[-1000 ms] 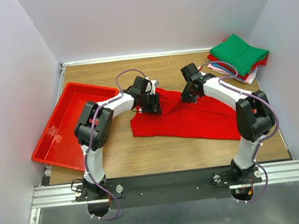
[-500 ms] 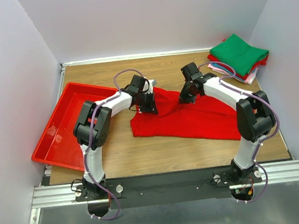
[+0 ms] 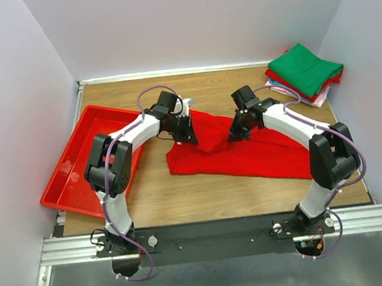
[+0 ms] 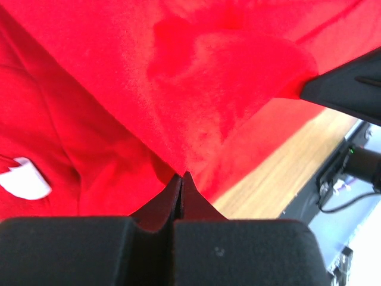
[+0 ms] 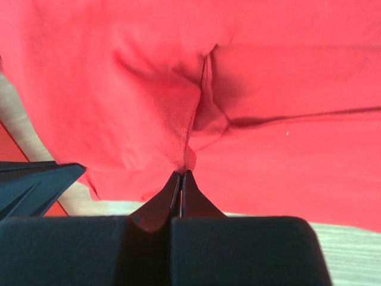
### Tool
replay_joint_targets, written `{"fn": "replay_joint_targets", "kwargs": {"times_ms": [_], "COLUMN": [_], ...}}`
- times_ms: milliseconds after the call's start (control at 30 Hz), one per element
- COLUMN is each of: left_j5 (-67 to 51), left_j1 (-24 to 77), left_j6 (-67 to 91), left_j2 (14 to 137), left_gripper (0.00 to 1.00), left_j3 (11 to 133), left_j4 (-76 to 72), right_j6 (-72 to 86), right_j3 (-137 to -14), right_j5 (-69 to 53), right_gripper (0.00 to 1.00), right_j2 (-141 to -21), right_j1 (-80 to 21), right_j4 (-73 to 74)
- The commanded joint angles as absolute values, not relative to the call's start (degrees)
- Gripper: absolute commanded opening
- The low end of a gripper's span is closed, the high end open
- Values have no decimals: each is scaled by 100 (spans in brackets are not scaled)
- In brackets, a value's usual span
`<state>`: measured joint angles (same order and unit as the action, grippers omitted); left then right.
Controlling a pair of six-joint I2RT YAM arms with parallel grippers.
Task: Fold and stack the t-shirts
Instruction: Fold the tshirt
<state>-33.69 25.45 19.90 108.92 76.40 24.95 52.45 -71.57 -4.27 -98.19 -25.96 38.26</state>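
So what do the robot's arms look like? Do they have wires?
The left arm and right arm are white tubes with chunky black joints. A purple cable loops along each. The left gripper and right gripper are black and taper to a point.

We're looking into a robotics lab test cell: plain pale walls [image 3: 199, 20] box in a wooden desk [image 3: 216, 191] on three sides. A slotted aluminium rail [image 3: 66, 249] along its near edge carries the left arm [image 3: 139, 131] and the right arm [image 3: 290, 120], both white and black, with purple cables [image 3: 152, 92] looping along them. A red plastic tray [image 3: 78, 160] and a stack of folded t-shirts [image 3: 304, 71] sit out like test props.
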Motion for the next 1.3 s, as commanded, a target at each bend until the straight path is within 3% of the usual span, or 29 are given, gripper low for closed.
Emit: {"fn": "replay_joint_targets", "kwargs": {"times_ms": [0,600,1000,1133,1267], "left_j5": [-3840,-4526,-4166,-3885,-3158], "left_j1": [2452,2048,2048,2048,2048], "left_j6": [1749,1687,1608,1582,1547], "left_j2": [10653,10310,10607,10836,10934], "left_gripper": [0,0,1,14,34], "left_j3": [7603,7260,7083,7391,7742], "left_j4": [2909,3340,3173,3190,3252], "right_j6": [5194,5177,5106,5124,5159], "right_j3": [-7137,-6812,-6776,-6917,-7005], "right_j5": [-606,-747,-668,-484,-335], "right_gripper": [1,1,1,1,26], "right_j2": [-9668,-9369,-9712,-9922,-10037], "right_j1": [-2742,-2812,-2857,-2857,-2865], "right_j4": [4139,4421,4421,4430,4430]}}
